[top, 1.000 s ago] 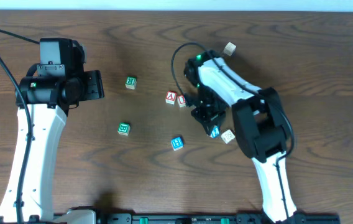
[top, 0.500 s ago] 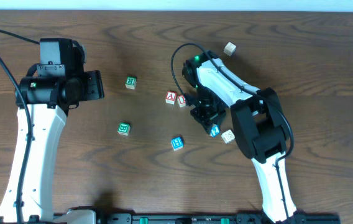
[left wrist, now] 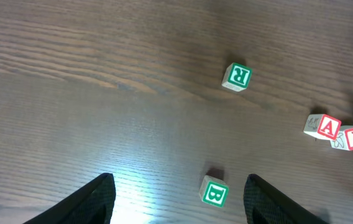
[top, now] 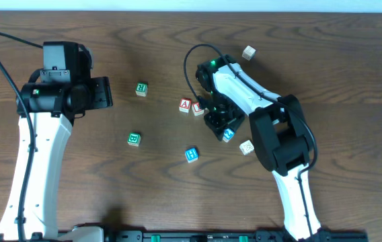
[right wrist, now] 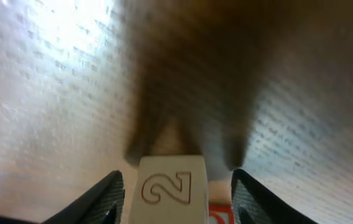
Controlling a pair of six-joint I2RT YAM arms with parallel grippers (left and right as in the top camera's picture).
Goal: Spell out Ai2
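The red A block (top: pixel 185 105) and red I block (top: pixel 197 109) lie side by side at mid-table; they also show in the left wrist view, A (left wrist: pixel 329 126) and I (left wrist: pixel 352 137). My right gripper (top: pixel 222 125) is opening around the 2 block (top: pixel 227 135), just right of the I block. In the right wrist view the 2 block (right wrist: pixel 171 186) sits between my fingers on the wood, with a bit of red block (right wrist: pixel 220 215) below it. My left gripper (top: pixel 103 92) is open and empty at the left, above the table (left wrist: pixel 176 199).
A green R block (top: pixel 141 89) and a green B block (top: pixel 134 138) lie left of centre. A blue block (top: pixel 191 154) lies below the A. Beige blocks lie at the far back (top: pixel 248 52) and beside my right arm (top: pixel 246 147).
My right gripper has carried the 2 block up and left, closer to the I block. The left arm has not moved.
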